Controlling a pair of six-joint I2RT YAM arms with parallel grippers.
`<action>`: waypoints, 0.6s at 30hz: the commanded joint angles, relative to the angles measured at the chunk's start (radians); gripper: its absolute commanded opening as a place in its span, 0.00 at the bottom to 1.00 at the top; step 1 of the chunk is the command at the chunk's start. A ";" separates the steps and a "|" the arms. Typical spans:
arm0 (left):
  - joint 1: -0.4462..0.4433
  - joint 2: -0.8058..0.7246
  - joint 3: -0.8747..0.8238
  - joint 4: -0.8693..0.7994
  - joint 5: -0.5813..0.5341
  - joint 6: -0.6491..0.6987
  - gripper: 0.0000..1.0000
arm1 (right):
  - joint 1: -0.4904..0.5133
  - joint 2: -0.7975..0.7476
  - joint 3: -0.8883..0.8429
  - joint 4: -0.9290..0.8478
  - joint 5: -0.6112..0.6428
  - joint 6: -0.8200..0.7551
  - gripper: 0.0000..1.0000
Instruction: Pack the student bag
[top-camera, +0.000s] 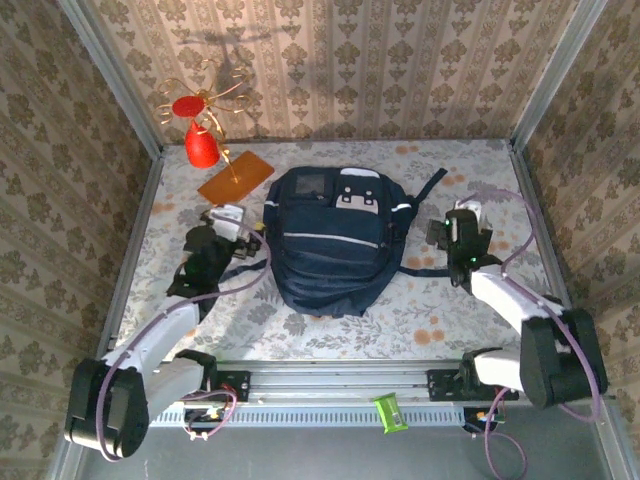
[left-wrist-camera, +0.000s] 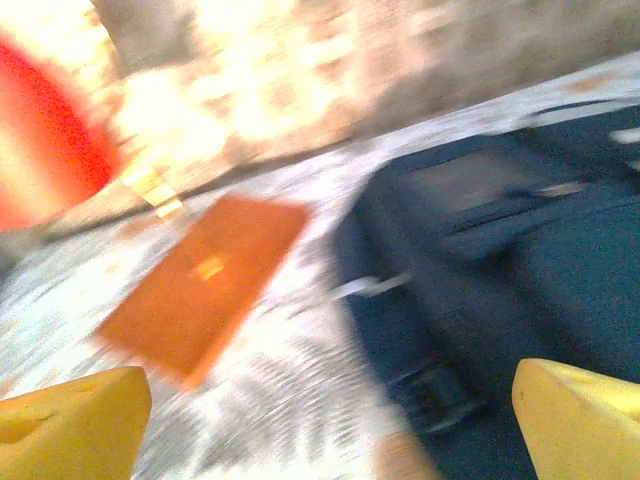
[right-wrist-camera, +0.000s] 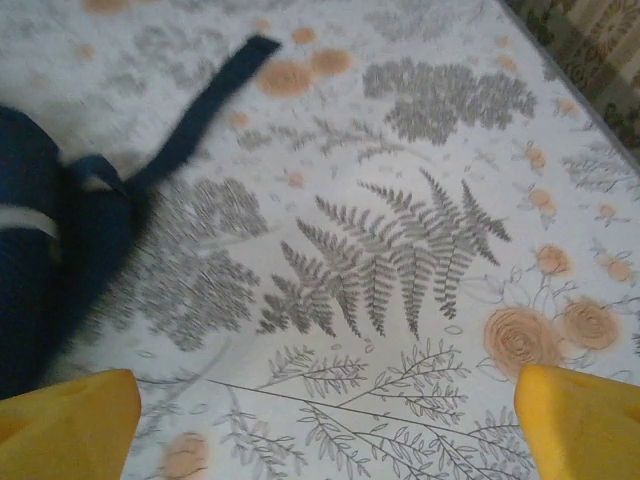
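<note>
The student bag (top-camera: 333, 235), a large dark navy backpack with a grey patch and white trim, lies flat in the middle of the floral cloth. My left gripper (top-camera: 232, 222) hovers just off its left side, open, with nothing between its yellow fingers (left-wrist-camera: 75, 425). In the blurred left wrist view the bag (left-wrist-camera: 500, 270) lies to the right. My right gripper (top-camera: 455, 232) stands open beside the bag's right side; its yellow fingertips (right-wrist-camera: 585, 420) frame bare cloth. The bag's edge (right-wrist-camera: 40, 260) and a dark strap (right-wrist-camera: 200, 110) lie to its left.
The orange flat base of a lamp lies at the back left of the cloth (top-camera: 430, 320), also seen as an orange plate (left-wrist-camera: 205, 285) ahead of the left gripper. A red shade on a gold wire (top-camera: 203, 125) stem stands on it. Patterned walls close in three sides. A green packet (top-camera: 387, 412) sits on the front rail.
</note>
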 joint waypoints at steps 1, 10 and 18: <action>0.070 0.062 -0.042 -0.019 -0.168 -0.045 0.96 | -0.007 0.068 -0.015 0.207 0.052 -0.071 0.99; 0.141 0.334 -0.074 0.372 -0.016 -0.007 0.96 | -0.033 0.188 -0.103 0.600 -0.123 -0.196 1.00; 0.210 0.498 -0.098 0.592 0.004 -0.029 1.00 | -0.097 0.235 -0.155 0.708 -0.223 -0.146 1.00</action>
